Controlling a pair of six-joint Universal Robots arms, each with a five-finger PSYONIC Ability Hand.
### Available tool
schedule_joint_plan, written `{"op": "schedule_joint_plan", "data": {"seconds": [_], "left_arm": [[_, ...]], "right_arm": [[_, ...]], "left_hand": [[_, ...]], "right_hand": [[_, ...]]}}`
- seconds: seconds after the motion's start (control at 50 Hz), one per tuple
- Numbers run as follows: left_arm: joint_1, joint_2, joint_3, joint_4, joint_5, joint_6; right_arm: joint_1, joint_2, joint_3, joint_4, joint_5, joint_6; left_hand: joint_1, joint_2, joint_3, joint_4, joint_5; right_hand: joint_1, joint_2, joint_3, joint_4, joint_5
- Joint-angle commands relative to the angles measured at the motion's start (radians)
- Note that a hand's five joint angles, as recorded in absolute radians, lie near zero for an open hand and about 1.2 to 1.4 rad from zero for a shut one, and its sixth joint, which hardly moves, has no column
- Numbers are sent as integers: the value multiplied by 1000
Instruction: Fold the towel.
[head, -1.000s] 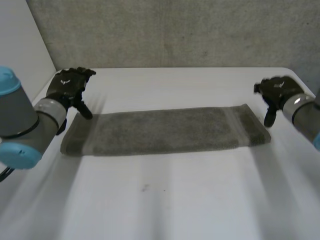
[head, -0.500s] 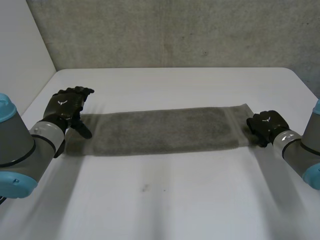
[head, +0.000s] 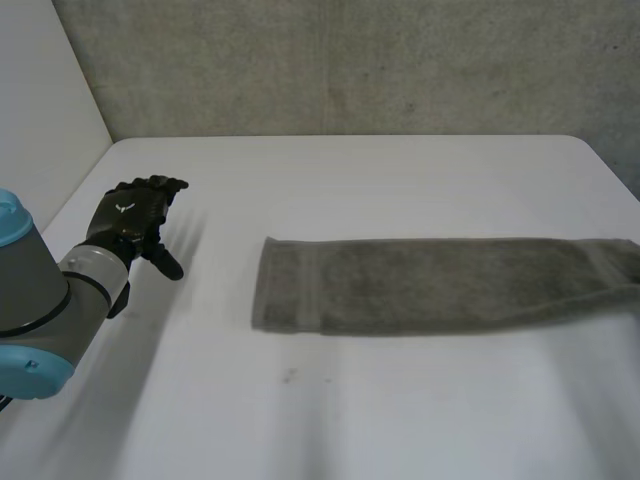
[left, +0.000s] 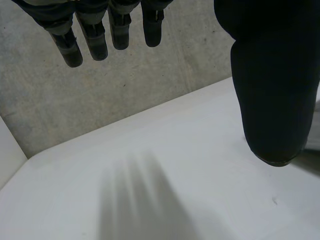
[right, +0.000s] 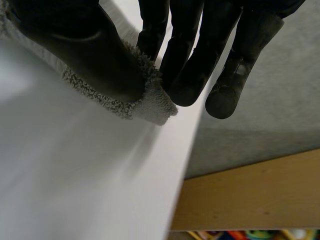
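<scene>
You had the right hand (right: 80, 45) pinching an end corner of the grey towel (head: 440, 285) between thumb and fingers near the edge of the tabletop (head: 380, 190), the towel lying flat, while your left hand (head: 135, 212) hung open and empty, well apart from it.

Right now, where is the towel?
In the head view the towel lies flat on the right half of the table, apart from the left hand; the right hand pinches its corner.
</scene>
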Motion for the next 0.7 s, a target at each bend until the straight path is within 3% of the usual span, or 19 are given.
{"op": "schedule_joint_plan", "data": {"seconds": [0.02, 0.06, 0.12, 0.16, 0.18, 0.22, 0.24, 0.28, 0.48, 0.64, 0.68, 0.7], "left_arm": [[-3, 0, -4, 0, -2, 0], [-3, 0, -7, 0, -1, 0], [-6, 3, -12, 2, -1, 0], [-6, 3, -13, 2, -1, 0], [-6, 5, -15, 2, -1, 0], [-4, 6, -15, 2, -1, 0], [-4, 8, -15, 2, -1, 0], [-4, 8, -15, 5, -1, 0], [-3, 11, -18, 21, -2, 0], [-4, 12, -27, 23, -2, 0], [-4, 14, -27, 25, -2, 0], [-4, 14, -27, 26, -2, 0]], "right_arm": [[141, -53, -66, -7, 3, 73], [296, -58, -121, -8, 8, 122], [375, -52, -148, -8, 8, 140], [537, -29, -200, -14, 14, 163], [538, -29, -200, -14, 14, 163], [706, 19, -252, -26, 20, 174], [707, 19, -252, -26, 20, 174], [850, 81, -286, -42, 13, 177], [1050, 309, -349, -92, 5, 177], [1063, 292, -372, -94, 0, 256], [1061, 270, -370, -85, -7, 284], [1058, 251, -364, -76, -17, 313]], "left_hand": [[1, 9, 8, 8, -29], [1, 9, 8, 8, -29], [1, 9, 8, 8, -29], [1, 9, 8, 8, -29], [1, 9, 8, 8, -29], [1, 9, 8, 8, -29], [1, 9, 8, 8, -29], [1, 9, 8, 8, -29], [1, 9, 8, 8, -29], [1, 9, 8, 8, -29], [1, 9, 8, 8, -29], [1, 9, 8, 8, -29]], "right_hand": [[73, 83, 56, 52, 62], [73, 83, 56, 52, 62], [73, 83, 56, 52, 62], [73, 83, 56, 52, 62], [73, 83, 56, 52, 62], [73, 83, 56, 52, 62], [73, 83, 56, 52, 62], [73, 83, 56, 52, 62], [73, 83, 56, 52, 62], [73, 83, 56, 52, 62], [-26, -15, -43, -47, -37], [-442, -431, -459, -462, -453]]}}
